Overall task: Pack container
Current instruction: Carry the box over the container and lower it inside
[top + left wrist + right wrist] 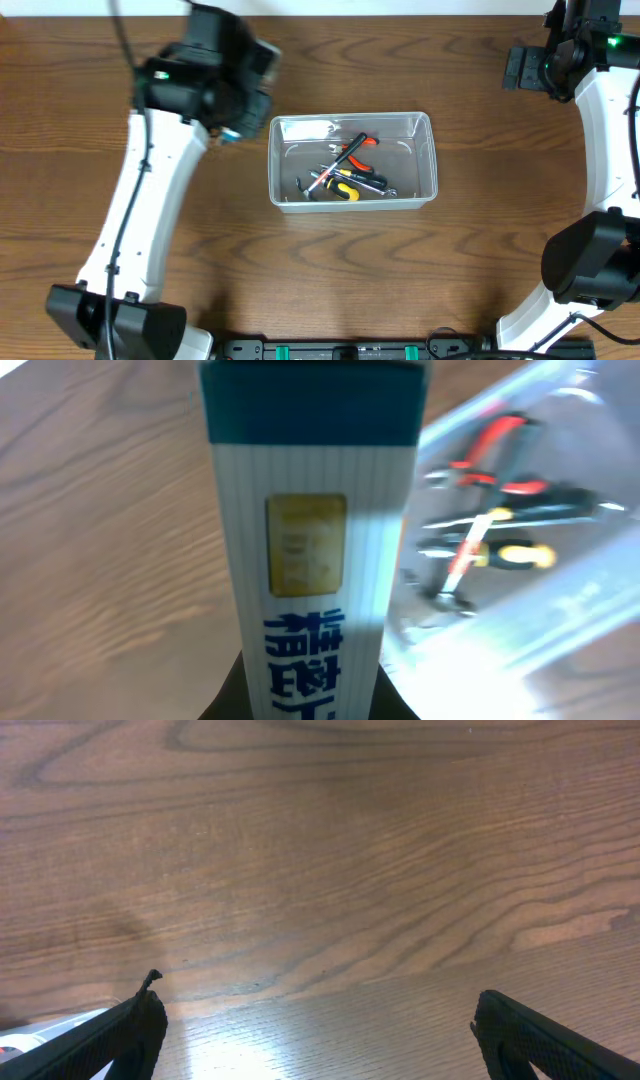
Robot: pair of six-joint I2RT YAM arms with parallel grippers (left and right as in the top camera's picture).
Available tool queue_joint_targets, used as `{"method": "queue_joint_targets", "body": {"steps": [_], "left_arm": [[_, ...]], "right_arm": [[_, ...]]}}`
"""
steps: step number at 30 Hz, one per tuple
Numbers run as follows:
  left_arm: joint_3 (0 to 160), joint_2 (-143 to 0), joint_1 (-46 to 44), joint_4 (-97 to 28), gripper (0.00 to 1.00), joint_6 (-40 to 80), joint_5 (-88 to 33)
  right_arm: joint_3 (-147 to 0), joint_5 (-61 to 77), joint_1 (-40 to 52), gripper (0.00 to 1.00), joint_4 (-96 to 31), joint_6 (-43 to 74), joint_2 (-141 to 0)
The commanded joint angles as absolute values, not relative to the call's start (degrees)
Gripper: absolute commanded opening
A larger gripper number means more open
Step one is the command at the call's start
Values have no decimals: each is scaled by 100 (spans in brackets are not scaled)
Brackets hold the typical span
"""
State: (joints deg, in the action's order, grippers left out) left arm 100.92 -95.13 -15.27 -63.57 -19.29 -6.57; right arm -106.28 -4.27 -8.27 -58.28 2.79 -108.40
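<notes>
The clear plastic container (352,122) sits mid-table and holds several hand tools: red-handled pliers (354,146) and a yellow-and-black screwdriver (345,190). It also shows at the right of the left wrist view (560,610). My left gripper (232,128) is just left of the container and is shut on a blue-and-white box (312,550), which fills the left wrist view; the fingers (305,705) show only as dark shapes at its base. My right gripper (315,1030) is open and empty over bare wood at the far right back (530,65).
The wooden table (450,270) surrounds the container. The right arm's base (590,265) stands at the right front and the left arm's base (110,320) at the left front.
</notes>
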Motion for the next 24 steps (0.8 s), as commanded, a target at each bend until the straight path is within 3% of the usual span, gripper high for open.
{"method": "queue_joint_targets", "body": {"steps": [1, 10, 24], "left_arm": [[10178, -9437, -2016, -6294, 6, -1859, -709], [10175, -9572, -2910, -5902, 6, -1883, -707], [10165, -11109, -3374, -5815, 6, -2255, -687]], "right_arm": [[-10637, -405, -819, 99, -5826, 316, -10855], [-10637, -405, -819, 99, -5826, 316, -10855], [-10637, -405, -819, 99, -5826, 316, -10855]]}}
